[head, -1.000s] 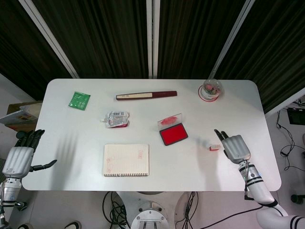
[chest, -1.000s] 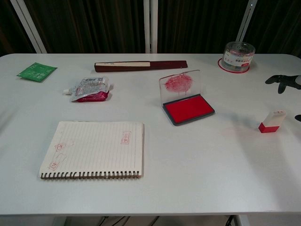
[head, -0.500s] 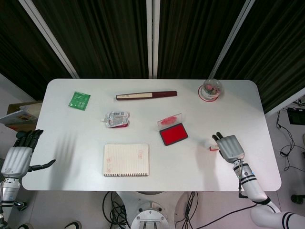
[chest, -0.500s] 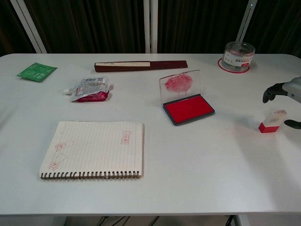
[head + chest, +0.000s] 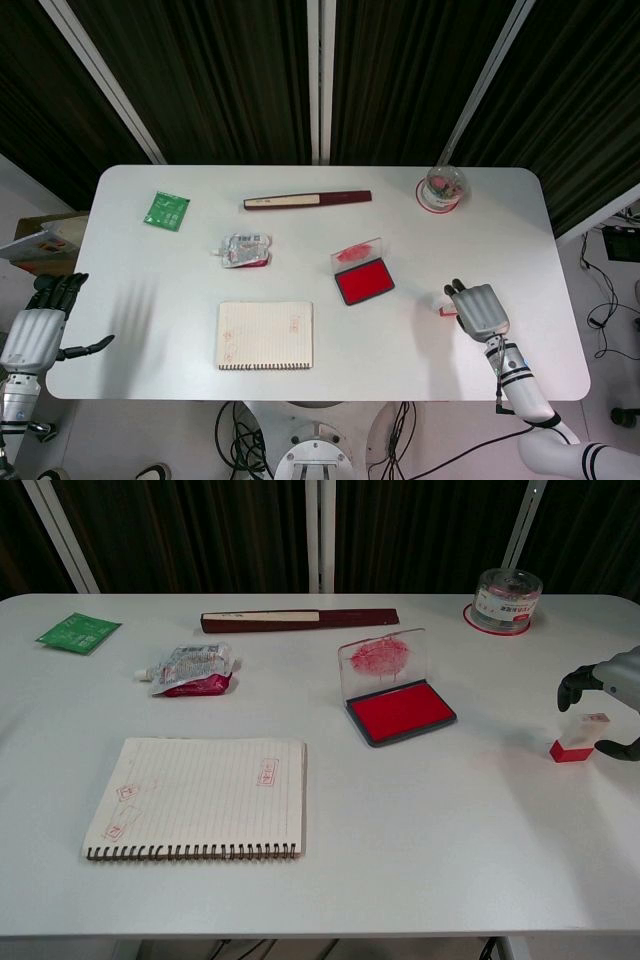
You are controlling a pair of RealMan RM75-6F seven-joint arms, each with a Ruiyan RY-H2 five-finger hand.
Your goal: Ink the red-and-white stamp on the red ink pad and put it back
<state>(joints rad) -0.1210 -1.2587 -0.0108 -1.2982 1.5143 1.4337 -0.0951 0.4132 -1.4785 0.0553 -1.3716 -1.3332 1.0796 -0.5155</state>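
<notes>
Stamp (image 5: 577, 736): stands on the table (image 5: 420, 850) near its right edge, well right of the ink pad (image 5: 401, 712).
Right hand (image 5: 612, 695): hovers over the stamp, fingers curved either side of it, apart from it and holding nothing.
Left hand (image 5: 38, 326): off the table's near left corner, fingers spread, holding nothing.
Ink pad: lid up, mid-table, right of the notebook (image 5: 200, 797).
</notes>
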